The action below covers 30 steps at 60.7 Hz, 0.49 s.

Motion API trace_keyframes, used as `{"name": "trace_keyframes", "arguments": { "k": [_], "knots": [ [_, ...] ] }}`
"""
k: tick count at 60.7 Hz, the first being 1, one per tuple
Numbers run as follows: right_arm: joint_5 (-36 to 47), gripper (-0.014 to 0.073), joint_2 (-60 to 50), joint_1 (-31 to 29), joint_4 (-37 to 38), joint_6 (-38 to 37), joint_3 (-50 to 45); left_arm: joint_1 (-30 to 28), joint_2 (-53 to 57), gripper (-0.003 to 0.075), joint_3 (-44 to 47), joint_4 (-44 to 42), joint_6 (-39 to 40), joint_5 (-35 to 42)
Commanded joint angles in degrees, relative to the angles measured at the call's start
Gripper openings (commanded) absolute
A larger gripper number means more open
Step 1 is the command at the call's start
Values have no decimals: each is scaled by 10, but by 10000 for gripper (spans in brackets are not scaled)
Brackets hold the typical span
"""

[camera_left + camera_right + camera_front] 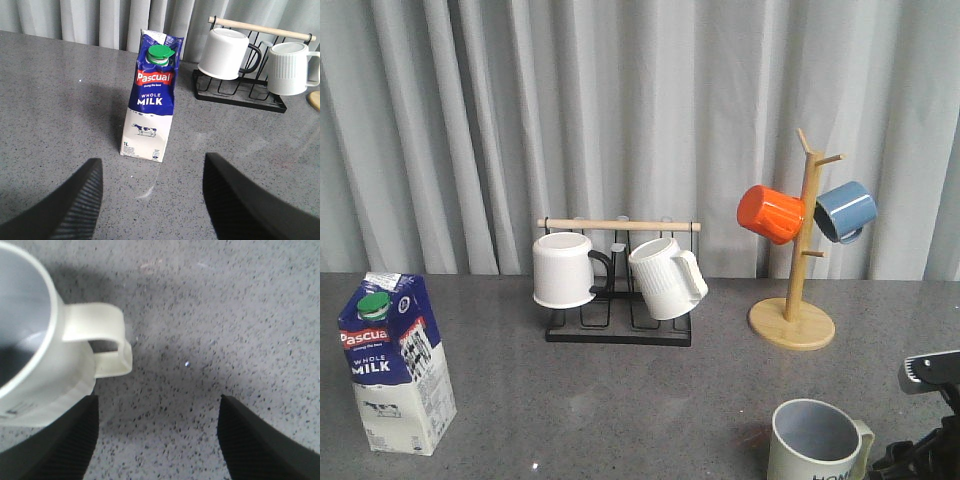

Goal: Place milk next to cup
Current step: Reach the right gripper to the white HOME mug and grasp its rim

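The milk (pixel 397 362) is a tall blue-and-white carton with a green cap; it stands upright at the table's front left. In the left wrist view the milk (pixel 150 97) stands ahead of my open, empty left gripper (pixel 152 200), well clear of the fingers. The cup (pixel 817 441), pale grey-green with dark lettering, stands at the front right. In the right wrist view the cup (pixel 37 350) sits beside my open, empty right gripper (pixel 157 437), its handle (pixel 100 342) pointing toward the gap. The right arm (pixel 930 420) shows at the front view's right edge.
A black wire rack (pixel 618 318) with a plain white mug (pixel 563 270) and a ribbed white mug (pixel 665 278) stands at the back middle. A wooden mug tree (pixel 793 322) holds an orange mug (pixel 770 214) and a blue mug (pixel 845 211) at the back right.
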<state>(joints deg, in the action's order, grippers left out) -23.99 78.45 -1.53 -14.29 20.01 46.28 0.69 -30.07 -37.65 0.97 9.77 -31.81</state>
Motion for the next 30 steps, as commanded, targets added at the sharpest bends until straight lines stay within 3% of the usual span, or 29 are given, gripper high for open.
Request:
{"name": "trace_keyframes", "arguments": {
  "k": [1, 30],
  "knots": [
    [39, 486, -14, -1, -12, 12, 19, -1, -6, 433, -20, 0, 0, 38],
    [54, 463, -14, -1, -45, 45, 19, -1, -6, 433, -20, 0, 1, 38]
  ]
}}
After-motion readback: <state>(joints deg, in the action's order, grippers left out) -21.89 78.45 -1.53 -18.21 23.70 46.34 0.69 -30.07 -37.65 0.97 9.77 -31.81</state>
